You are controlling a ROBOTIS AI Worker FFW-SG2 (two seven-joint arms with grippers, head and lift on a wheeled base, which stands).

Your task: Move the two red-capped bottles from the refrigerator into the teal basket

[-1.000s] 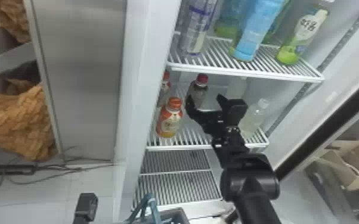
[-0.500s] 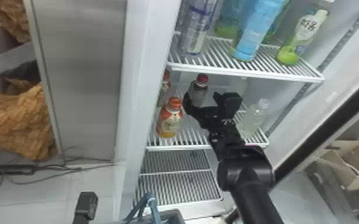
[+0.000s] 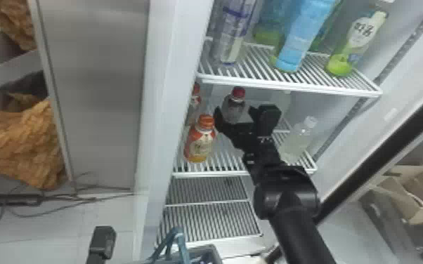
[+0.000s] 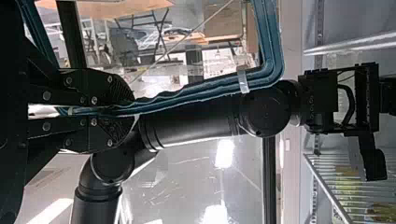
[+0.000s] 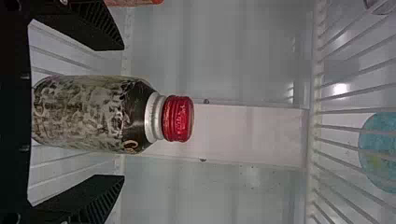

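In the head view, the dark red-capped bottle (image 3: 238,94) is standing upright on the middle shelf (image 3: 228,172) of the refrigerator, and the right gripper (image 3: 234,113) is straddling it. The right wrist view is showing what the head view is leaving vague: the right gripper (image 5: 122,112) is spreading its two fingers wide, one on each side of the dark red-capped bottle, with a gap along both sides, so it is gripping nothing.

The head view is placing the other things around that bottle. An orange-capped bottle (image 3: 200,144) is standing just nearer and to its left, a clear bottle (image 3: 297,140) is standing to its right, and a blue-labelled bottle (image 3: 304,35) is standing on the shelf above it.

Well below it, the teal basket (image 3: 216,251) is sitting at the bottom edge, and the left gripper (image 3: 103,242) is showing as a black block, its hold hard to read there. The left wrist view is settling that: the left gripper (image 4: 123,111) is pinching the handle (image 4: 201,92) of the teal basket between closed-up fingers.
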